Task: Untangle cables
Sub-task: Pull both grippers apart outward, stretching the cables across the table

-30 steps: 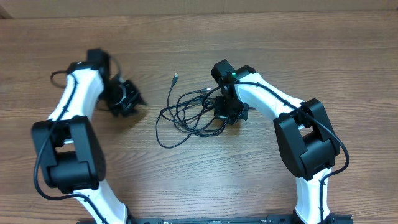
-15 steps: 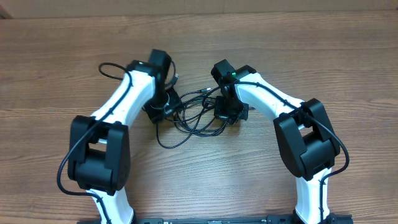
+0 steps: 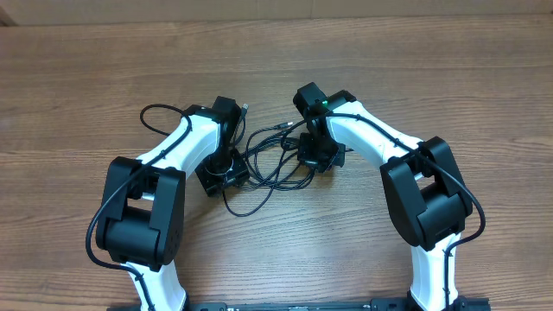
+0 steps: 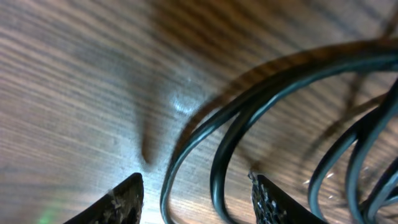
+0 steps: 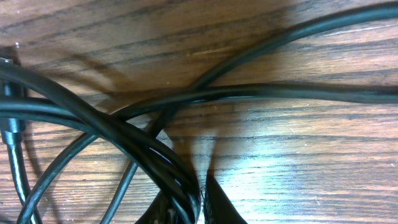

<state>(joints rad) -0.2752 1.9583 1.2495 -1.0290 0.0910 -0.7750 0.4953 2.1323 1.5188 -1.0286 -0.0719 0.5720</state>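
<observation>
The cables point(image 3: 275, 164) lie as a tangle of thin black loops on the wooden table, between the two arms. A silver-tipped plug end point(image 3: 245, 109) points toward the back. My left gripper point(image 3: 223, 173) is down at the tangle's left edge. In the left wrist view it point(image 4: 198, 200) is open, with two cable strands point(image 4: 214, 165) running between its fingers point(image 4: 127, 200). My right gripper point(image 3: 318, 156) sits on the tangle's right side. In the right wrist view it point(image 5: 198, 202) is shut on a bundle of cable strands point(image 5: 158, 152) close to the table.
The left arm's own thicker wire point(image 3: 154, 113) loops out to the left of its wrist. Both arm bases point(image 3: 138, 225) point(image 3: 428, 212) stand near the table's front edge. Bare wood table point(image 3: 363, 52) stretches behind the tangle.
My left arm has swung in from the far left to the tangle's left edge, and its jaws now straddle two strands. The tangle's left loops shifted slightly. The right arm stays put.
</observation>
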